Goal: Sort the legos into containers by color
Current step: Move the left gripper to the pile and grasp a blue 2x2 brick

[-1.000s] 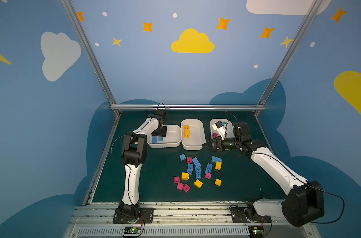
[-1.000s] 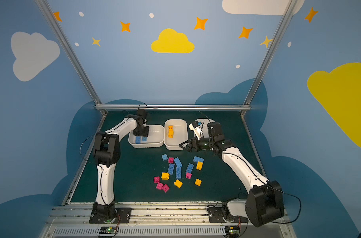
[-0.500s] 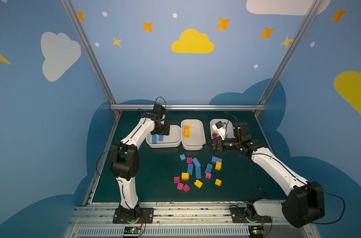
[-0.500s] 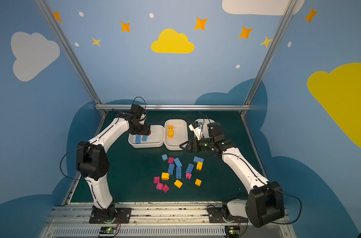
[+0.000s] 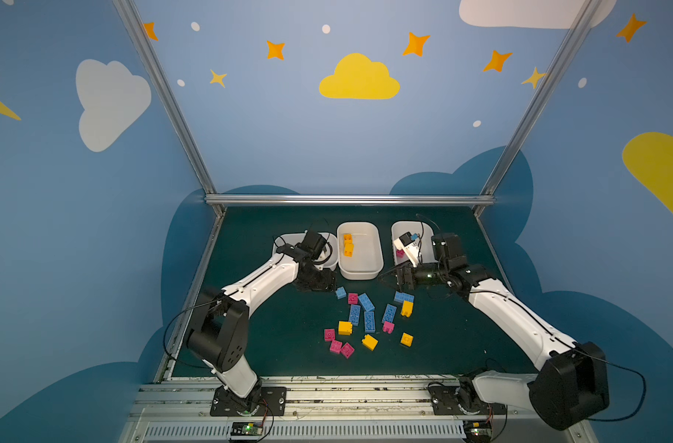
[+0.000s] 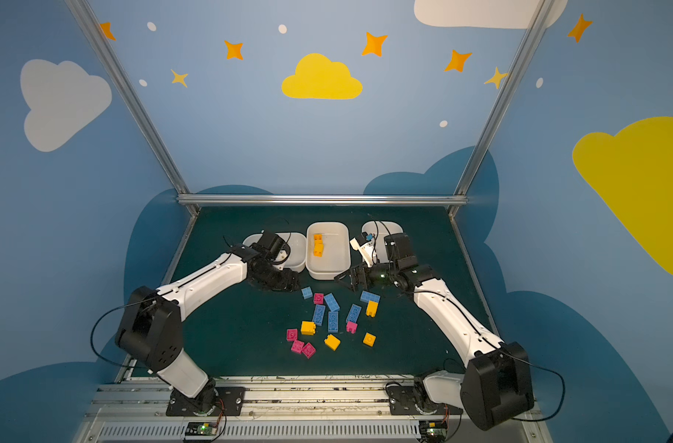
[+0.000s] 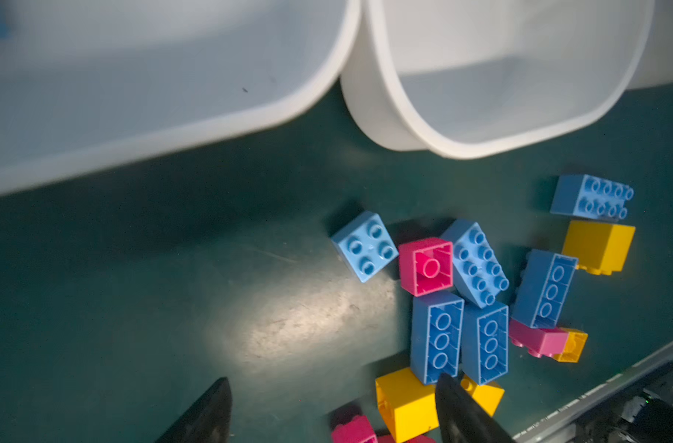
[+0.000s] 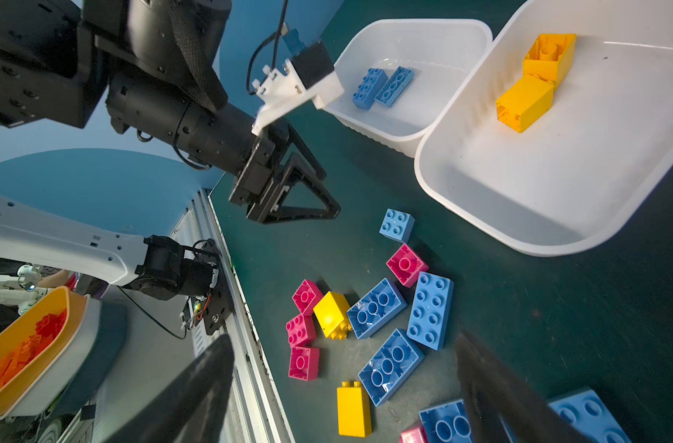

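L tray point(image 6: 298, 251), mid tray point(image 5: 365, 264) & R tray point(image 5: 398, 230) are lined up side by side at upper ctr of the mat point(image 5: 266, 337) in both top views. 2 blue bricks point(image 8: 383, 86) are seen in L tray, 2 yellow bricks point(image 5: 348, 245) in mid tray, 1 pink brick point(image 5: 400, 252) in R tray. The loose pile point(image 5: 365, 318) is spread on the mat at ctr, below mid tray: blue, pink & yellow mixed, several touching. L gripper point(image 5: 319, 285) is set low just below L tray, jaws apart w/ nothing btwn them. A small blue brick point(image 5: 340, 292) is found just right of it; contact can't be told. R gripper point(image 5: 398, 278) is placed just below R tray, at the pile's upper right edge, jaws spread wide & empty. Both grippers are pointed toward frame ctr, w/ mid tray's near end btwn them
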Motion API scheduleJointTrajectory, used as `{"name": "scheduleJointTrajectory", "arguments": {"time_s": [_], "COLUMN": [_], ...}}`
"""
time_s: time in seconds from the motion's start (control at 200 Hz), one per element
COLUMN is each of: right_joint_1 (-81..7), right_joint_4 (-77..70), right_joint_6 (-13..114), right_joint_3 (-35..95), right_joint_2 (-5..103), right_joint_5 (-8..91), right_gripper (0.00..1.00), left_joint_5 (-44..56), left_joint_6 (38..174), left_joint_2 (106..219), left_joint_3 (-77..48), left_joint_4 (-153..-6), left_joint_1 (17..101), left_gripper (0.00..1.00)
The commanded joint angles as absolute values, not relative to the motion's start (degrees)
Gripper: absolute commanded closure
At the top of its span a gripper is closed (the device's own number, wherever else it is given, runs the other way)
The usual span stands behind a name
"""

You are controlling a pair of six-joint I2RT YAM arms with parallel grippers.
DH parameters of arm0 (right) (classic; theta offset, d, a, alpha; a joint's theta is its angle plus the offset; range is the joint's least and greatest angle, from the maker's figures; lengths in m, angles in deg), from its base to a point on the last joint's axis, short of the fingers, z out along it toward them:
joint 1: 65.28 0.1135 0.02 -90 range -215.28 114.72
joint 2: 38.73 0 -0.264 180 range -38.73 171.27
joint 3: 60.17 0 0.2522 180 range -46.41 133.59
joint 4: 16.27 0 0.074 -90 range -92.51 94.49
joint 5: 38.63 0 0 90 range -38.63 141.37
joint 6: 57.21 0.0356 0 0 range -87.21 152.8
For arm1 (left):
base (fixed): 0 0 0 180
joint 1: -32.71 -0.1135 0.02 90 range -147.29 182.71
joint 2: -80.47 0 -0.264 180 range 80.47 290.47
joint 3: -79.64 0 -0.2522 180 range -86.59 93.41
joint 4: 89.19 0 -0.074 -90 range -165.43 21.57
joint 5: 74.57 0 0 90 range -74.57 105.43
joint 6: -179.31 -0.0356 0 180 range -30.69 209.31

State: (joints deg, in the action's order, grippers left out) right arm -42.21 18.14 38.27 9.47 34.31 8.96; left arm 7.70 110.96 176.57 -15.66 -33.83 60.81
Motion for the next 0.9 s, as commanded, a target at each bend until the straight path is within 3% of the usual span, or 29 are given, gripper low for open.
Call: {"name": "scheduleJointTrajectory", "arguments": {"time_s": [0.0,0.24,0.646,0.896], "right_joint_1": [-41.87,-41.81,-41.99,-42.43], "right_joint_4": [19.08,19.20,19.75,19.42], "right_joint_6": [37.33,37.84,37.26,37.29], "right_joint_3": [8.75,8.00,7.83,7.38], "right_joint_2": [32.42,31.33,31.23,30.91], "right_joint_5": [9.95,10.88,11.08,10.92], "right_gripper": [0.12,0.11,0.11,0.11], "left_joint_5": [10.51,15.98,22.89,23.73], "left_joint_6": [116.20,127.80,135.39,134.89], "left_joint_2": [180.17,187.66,196.75,198.07], "left_joint_3": [-13.99,-8.68,-2.75,-3.98], "left_joint_4": [-36.60,-36.36,-33.92,-33.70], "left_joint_1": [61.91,65.90,69.79,70.19], "left_gripper": [0.21,0.29,0.40,0.58]}}
